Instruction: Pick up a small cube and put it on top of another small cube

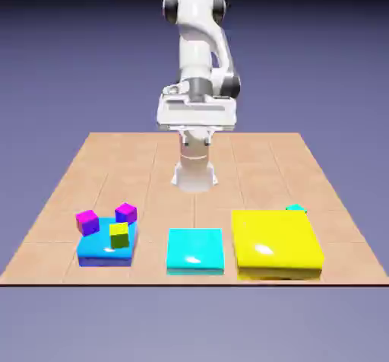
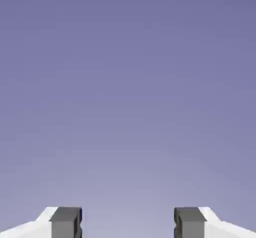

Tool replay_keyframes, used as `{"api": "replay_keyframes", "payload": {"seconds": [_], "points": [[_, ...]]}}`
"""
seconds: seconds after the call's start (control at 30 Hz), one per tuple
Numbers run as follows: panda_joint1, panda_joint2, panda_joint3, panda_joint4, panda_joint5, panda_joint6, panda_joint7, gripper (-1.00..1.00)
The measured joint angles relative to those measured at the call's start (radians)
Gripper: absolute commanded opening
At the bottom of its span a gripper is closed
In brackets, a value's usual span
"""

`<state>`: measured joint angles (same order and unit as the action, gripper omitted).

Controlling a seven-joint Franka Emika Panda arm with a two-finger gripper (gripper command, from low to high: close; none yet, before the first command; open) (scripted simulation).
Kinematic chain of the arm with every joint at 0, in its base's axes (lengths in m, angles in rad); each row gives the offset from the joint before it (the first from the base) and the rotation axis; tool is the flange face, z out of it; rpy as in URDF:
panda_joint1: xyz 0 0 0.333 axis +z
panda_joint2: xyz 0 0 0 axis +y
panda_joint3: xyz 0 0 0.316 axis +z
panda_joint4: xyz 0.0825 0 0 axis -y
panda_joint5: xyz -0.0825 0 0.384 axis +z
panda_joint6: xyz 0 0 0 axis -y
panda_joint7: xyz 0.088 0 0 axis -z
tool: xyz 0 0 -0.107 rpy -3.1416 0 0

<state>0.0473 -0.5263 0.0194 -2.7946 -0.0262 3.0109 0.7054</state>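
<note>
Teal small cube; yellow slab; cyan slab; tan table.

I can't read any text, label, brand, number or sign in either view. The slabs and cubes at the bottom of the exterior frame show plain colour only. The hand view is blank backdrop above two unmarked grey tips.

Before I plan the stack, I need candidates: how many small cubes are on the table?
4. A magenta cube, a purple cube and an olive-green cube sit on the blue slab; a teal cube peeks out behind the yellow slab, mostly hidden. Others may hide there.
</note>
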Motion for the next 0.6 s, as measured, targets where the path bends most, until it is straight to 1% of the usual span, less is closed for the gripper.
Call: {"api": "replay_keyframes", "payload": {"seconds": [0.37, 0.43, 0.5, 0.53, 0.6], "points": [[0.321, 0.399, 0.177, 0.141, -0.239, -0.238, -0.325, 0.0], [0.407, 0.471, 0.209, 0.166, -0.283, -0.281, -0.384, 0.0], [0.431, 0.544, 0.241, 0.192, -0.326, -0.324, -0.443, 0.0], [0.485, 0.58, 0.257, 0.205, -0.348, -0.346, -0.472, 0.0], [0.529, 0.652, 0.289, 0.23, -0.391, -0.389, -0.532, 0.0]]}}
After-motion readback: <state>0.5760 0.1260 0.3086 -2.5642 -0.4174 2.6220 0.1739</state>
